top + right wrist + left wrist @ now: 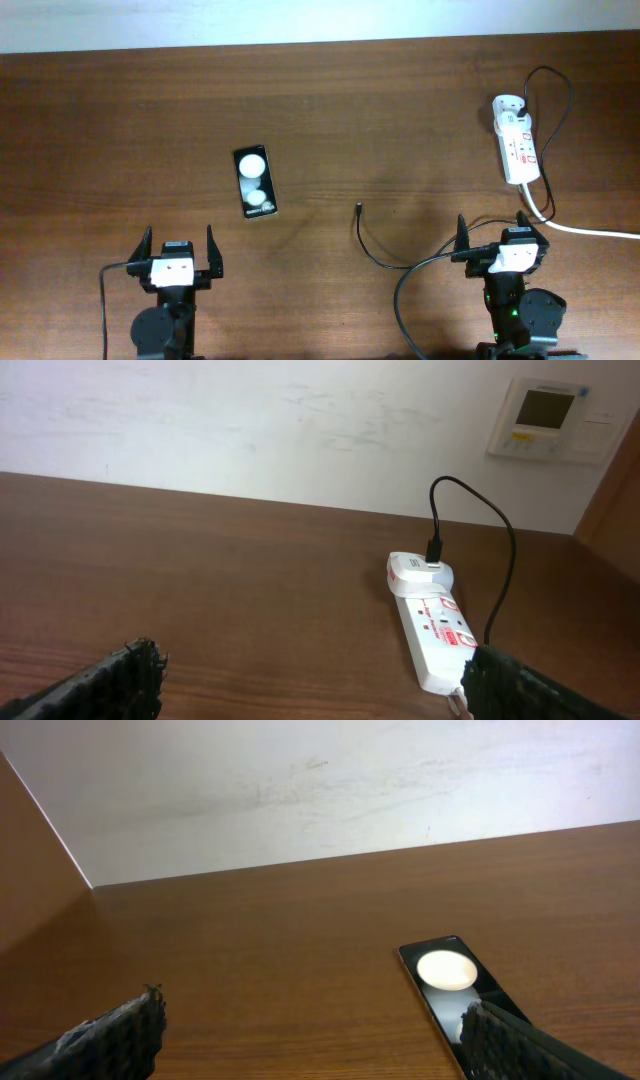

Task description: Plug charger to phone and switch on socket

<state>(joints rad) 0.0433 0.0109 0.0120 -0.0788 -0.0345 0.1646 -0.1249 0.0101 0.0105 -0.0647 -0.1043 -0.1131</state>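
Both arms sit at the near edge of the wooden table (120, 120), well apart from each other. The left claw (180, 246) is spread wide with nothing between its fingers, and the right claw (493, 234) is likewise released and empty.

The phone (256, 183) lies flat, screen up, just ahead of the left claw and a little to its right, touching nothing. The socket (517, 147) lies at the far right, ahead of the right claw, with its white adapter (418, 572) at the far end. The charger (513, 565) rises from that adapter, loops along the strip's right side and past the right arm. Its plug tip (358, 209) lies loose on the wood between phone and socket. The thick white cord (590, 230) trails off to the right.
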